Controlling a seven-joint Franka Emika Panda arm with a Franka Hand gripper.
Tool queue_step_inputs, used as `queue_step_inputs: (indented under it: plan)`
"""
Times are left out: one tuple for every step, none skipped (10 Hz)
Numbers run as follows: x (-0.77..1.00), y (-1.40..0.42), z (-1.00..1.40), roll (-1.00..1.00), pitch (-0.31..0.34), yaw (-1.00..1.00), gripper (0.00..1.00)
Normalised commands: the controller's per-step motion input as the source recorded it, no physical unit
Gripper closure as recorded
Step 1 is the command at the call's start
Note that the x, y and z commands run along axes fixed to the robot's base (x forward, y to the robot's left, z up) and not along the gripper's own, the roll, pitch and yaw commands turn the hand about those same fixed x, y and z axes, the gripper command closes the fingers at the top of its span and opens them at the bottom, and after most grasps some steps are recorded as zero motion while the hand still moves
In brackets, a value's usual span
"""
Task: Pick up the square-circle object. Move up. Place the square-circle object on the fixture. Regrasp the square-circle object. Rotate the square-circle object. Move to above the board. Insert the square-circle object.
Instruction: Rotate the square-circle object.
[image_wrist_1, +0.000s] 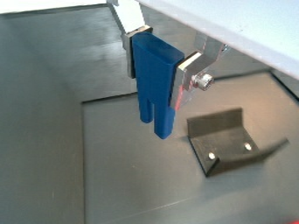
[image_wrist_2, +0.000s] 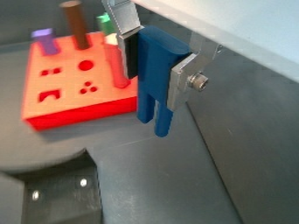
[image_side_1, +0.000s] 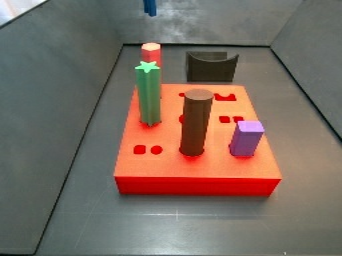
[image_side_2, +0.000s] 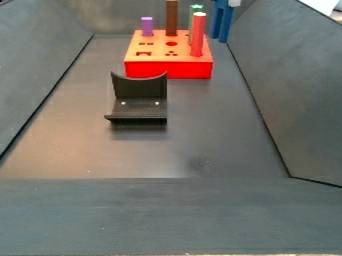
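Observation:
My gripper (image_wrist_1: 158, 63) is shut on the square-circle object (image_wrist_1: 156, 96), a bright blue piece held upright with its two prongs pointing down, well above the floor. It shows in both wrist views (image_wrist_2: 152, 96). In a side view it hangs at the frame's top edge (image_side_1: 150, 6), in the air above the far end of the red board (image_side_1: 201, 178). In a side view it hangs beside the board's far right corner (image_side_2: 222, 22). The dark fixture (image_wrist_1: 228, 140) stands on the floor, apart from the piece (image_side_2: 138, 98).
On the board (image_side_2: 170, 66) stand a green star-topped post (image_side_1: 148, 95), a tall brown cylinder (image_side_1: 197, 122), a purple block (image_side_1: 246, 138) and a red peg (image_side_1: 151, 50). Grey sloping walls enclose the floor on all sides.

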Motion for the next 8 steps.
queue_step_inputs:
  plan:
    - [0.0,0.0,-0.01,-0.02,0.016,-1.0,1.0]
    - [0.0,0.0,-0.01,-0.02,0.017,-1.0,1.0]
    - [0.0,0.0,0.0,-0.02,0.018,-1.0,1.0]
    - [0.0,0.01,0.0,-0.03,0.019,-1.0,1.0]
    - [0.0,0.01,0.0,-0.03,0.02,-1.0,1.0]
    - [0.0,0.01,0.0,-0.03,0.021,-1.0,1.0]
    - [0.0,0.01,0.0,-0.03,0.023,-1.0,1.0]
    - [0.0,0.01,0.0,-0.03,0.024,-1.0,1.0]
